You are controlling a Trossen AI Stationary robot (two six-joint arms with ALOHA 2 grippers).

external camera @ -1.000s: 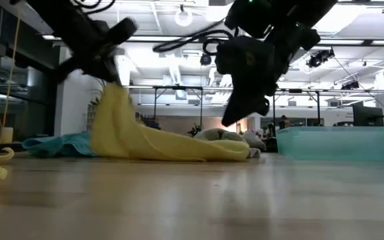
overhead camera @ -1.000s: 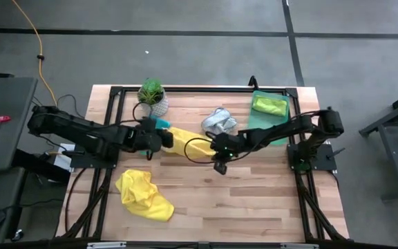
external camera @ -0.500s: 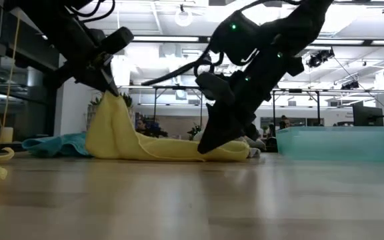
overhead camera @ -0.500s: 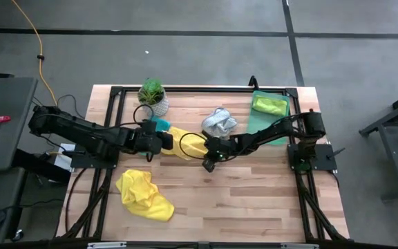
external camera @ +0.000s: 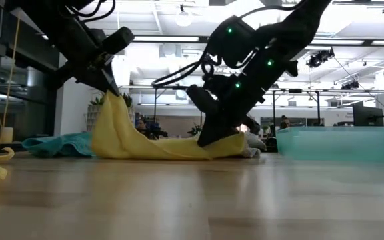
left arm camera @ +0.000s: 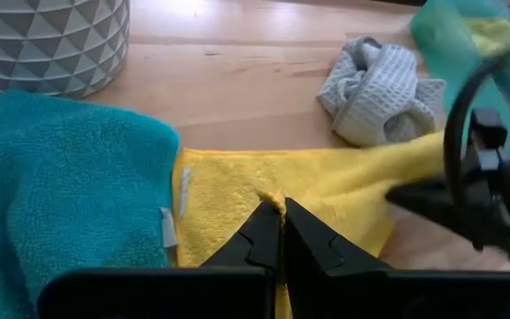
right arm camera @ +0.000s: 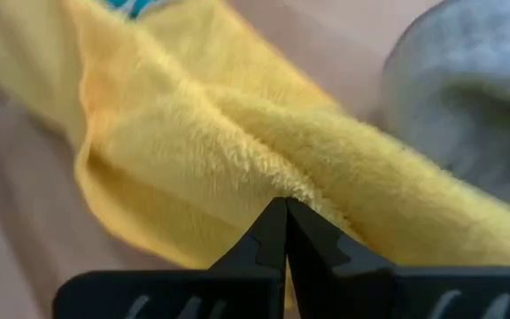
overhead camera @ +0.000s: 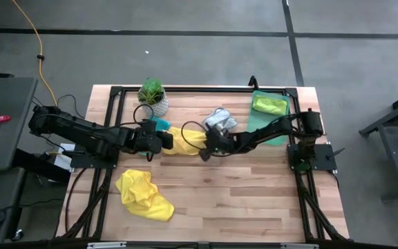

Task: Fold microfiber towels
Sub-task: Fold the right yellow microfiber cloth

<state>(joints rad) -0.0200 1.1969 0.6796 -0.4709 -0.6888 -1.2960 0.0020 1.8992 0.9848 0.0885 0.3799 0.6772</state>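
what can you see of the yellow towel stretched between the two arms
The yellow towel is a soft, fuzzy cloth lying near the table's middle, stretched between both arms. The left tool is shut on one raised edge, lifting it into a peak in the low view; the right tool is shut on a ridge at the other end. Its middle sags onto the wood. It lies beside the teal towel and the grey-white towel.

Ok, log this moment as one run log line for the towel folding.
step: folding yellow towel | left tool: shut on yellow towel, edge lifted | right tool: shut on yellow towel, low near grey towel
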